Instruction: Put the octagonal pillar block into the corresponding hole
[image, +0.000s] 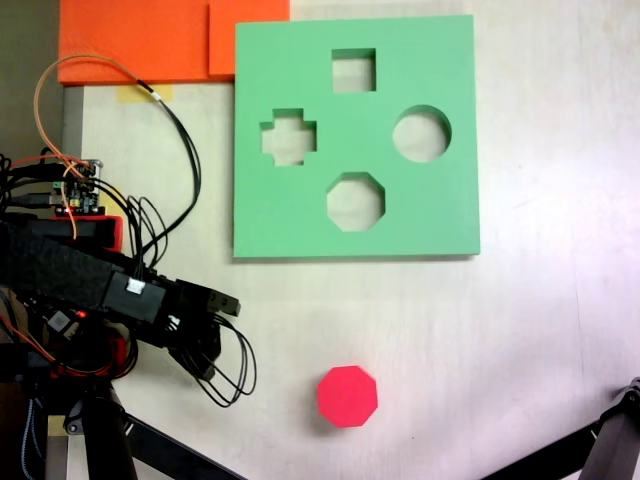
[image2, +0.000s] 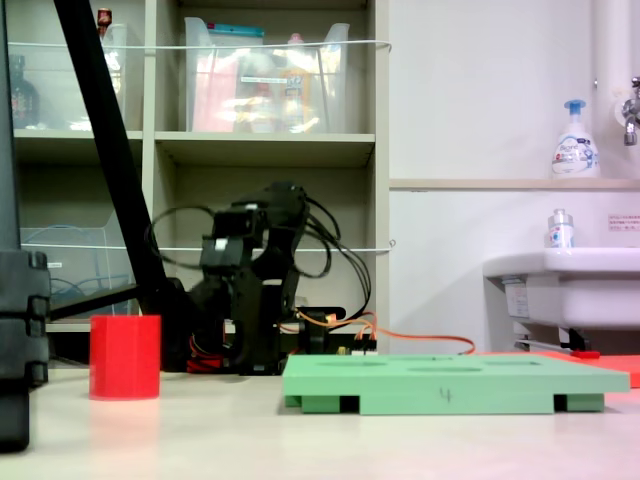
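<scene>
The octagonal pillar block (image: 348, 396) is a bright red prism standing upright on the pale table, below the green board in a fixed view; it also stands at the left in a fixed view (image2: 125, 357). The light-green foam board (image: 300, 225) (image2: 450, 385) lies flat. Its eight-sided hole (image: 355, 201) is at lower centre and has nothing in it. My gripper (image: 210, 335) is folded in at the arm's base on the left, well apart from the block and the board. Its jaws are dark and overlapped by cables, so their state is unclear.
The board also has a square cut-out (image: 353, 70), a cross cut-out (image: 288, 137) and a round cut-out (image: 421, 133). Orange foam sheets (image: 150, 40) lie at the top left. A circuit board and looping cables (image: 80, 190) sit by the arm. Black stand legs (image: 160, 450) cross the bottom edge.
</scene>
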